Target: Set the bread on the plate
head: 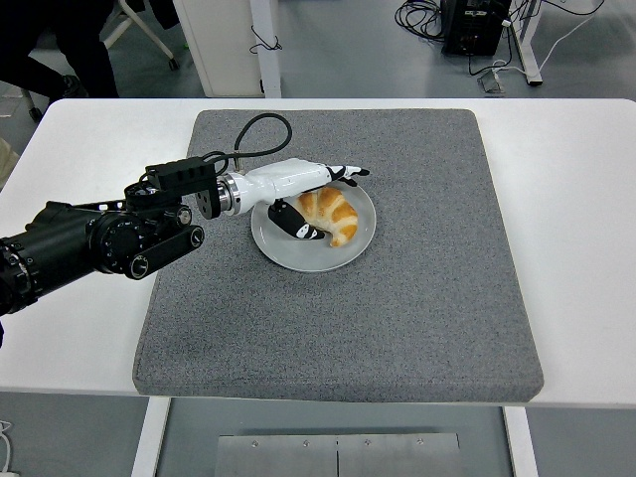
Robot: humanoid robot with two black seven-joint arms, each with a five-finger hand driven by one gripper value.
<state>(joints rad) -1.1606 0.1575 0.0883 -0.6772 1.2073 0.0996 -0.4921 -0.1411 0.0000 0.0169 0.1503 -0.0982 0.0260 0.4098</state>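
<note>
Near the frame's centre, a croissant (pixel 330 212) lies on a grey plate (pixel 360 237), which sits on a grey mat (pixel 427 278) covering the white table (pixel 576 199). Over the plate's left side, the left hand (pixel 303 194) has its fingers (pixel 350 172) spread, gripping nothing.

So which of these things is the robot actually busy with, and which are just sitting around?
Part of the job:
- bread, lying on the plate
- plate
- left hand, fingers spread over the bread

Just there:
- grey mat under the plate
- white table
- cables on the floor behind
</note>
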